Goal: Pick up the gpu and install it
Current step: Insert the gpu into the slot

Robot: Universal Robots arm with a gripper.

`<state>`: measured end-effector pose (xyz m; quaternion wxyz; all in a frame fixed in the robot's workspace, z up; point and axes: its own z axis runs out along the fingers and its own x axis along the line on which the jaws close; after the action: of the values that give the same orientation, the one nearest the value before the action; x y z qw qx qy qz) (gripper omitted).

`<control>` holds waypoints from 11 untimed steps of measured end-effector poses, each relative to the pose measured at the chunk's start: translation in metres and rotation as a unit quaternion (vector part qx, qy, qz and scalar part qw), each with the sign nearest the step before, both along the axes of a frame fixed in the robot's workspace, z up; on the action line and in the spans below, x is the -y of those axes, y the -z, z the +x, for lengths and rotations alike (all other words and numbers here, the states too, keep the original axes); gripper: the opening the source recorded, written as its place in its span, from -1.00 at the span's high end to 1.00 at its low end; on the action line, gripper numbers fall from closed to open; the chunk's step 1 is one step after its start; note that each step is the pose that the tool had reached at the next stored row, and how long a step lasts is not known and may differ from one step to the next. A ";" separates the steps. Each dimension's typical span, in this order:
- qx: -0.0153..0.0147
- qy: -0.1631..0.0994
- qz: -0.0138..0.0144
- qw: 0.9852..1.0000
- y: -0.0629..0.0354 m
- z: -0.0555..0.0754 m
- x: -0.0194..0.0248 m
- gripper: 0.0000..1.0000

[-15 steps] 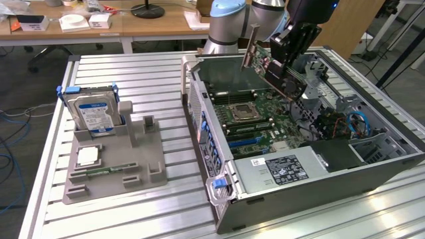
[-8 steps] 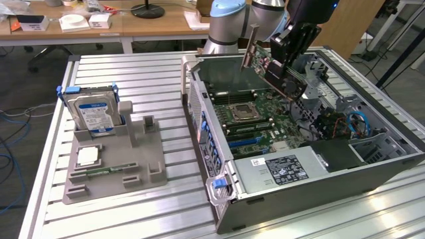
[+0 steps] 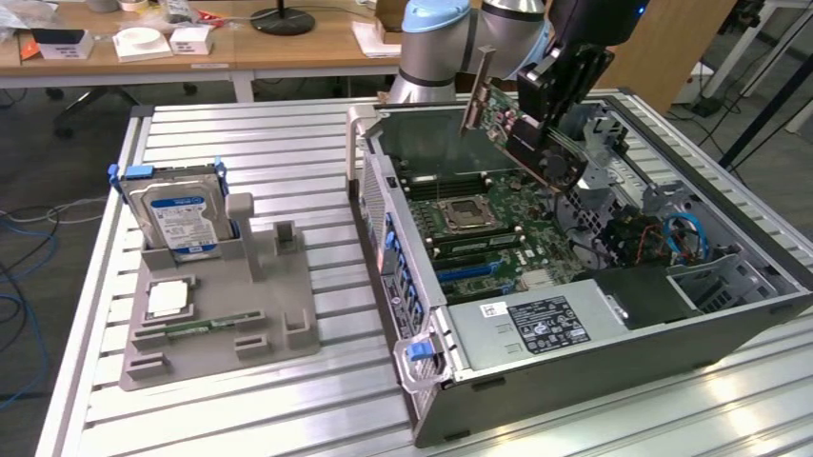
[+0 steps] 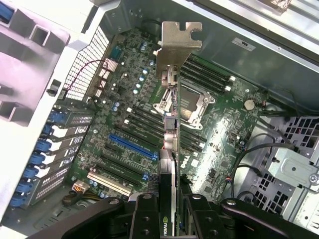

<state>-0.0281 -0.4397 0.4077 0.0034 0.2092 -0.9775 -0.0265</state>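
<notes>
- Gpu (image 3: 508, 129) held tilted in the air over the open computer case (image 3: 534, 381); silver bracket (image 4: 178, 42) at the end away from the grip.
- Gripper (image 3: 559, 143) clamped on the card's edge, a finger (image 4: 144, 216) on each face.
- Motherboard (image 4: 124, 144) lies below, apart from the card.
- Hard drive (image 3: 182, 214) stands upright in the grey holder (image 3: 254, 324), well apart at the exterior view's left.

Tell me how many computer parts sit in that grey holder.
3: a hard drive standing upright at the back, a small silver square part midway, a green memory stick in front.
</notes>
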 end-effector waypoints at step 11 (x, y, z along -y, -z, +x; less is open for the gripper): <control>0.000 -0.006 0.000 1.000 0.0000 0.000 0.0000 0.47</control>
<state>-0.0281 -0.4397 0.4077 0.0036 0.2152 -0.9762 -0.0266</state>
